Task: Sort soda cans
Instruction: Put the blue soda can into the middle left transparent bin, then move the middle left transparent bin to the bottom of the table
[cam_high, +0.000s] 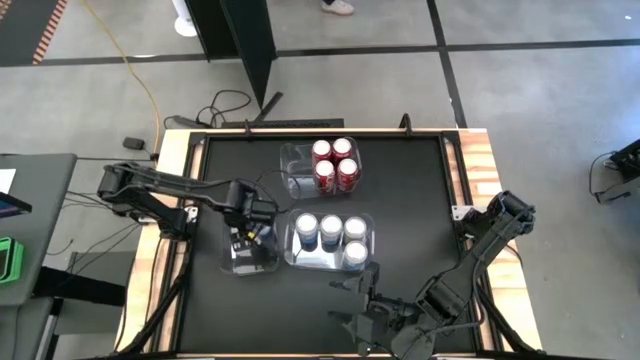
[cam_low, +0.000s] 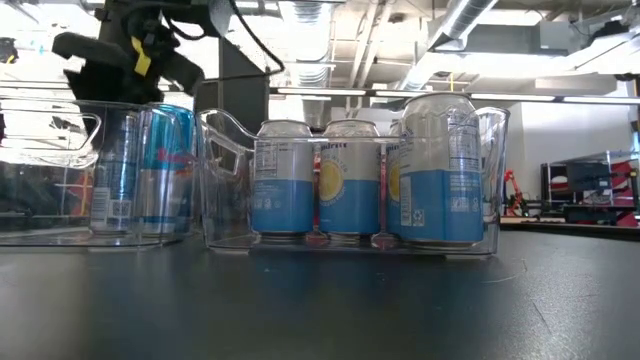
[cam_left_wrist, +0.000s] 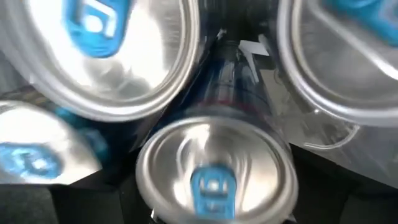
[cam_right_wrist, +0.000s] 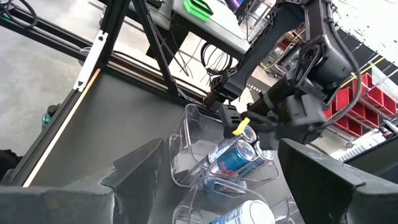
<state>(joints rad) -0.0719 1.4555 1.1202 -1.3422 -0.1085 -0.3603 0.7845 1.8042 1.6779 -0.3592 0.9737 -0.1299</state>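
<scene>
Several dark blue cans stand upright in the clear left bin; the left wrist view looks down on their silver tops with blue tabs. My left gripper hangs over that bin, above the can tops, and also shows in the right wrist view. Light blue cans stand in the middle bin. Red cans stand in the far bin. My right gripper is open, near the table's near edge, just in front of the middle bin, and touches nothing.
Bare black table top lies right of the bins and along the near edge. Wooden rails frame the table. Cables and a dark panel stand beyond the far edge, with a person's shoe on the floor.
</scene>
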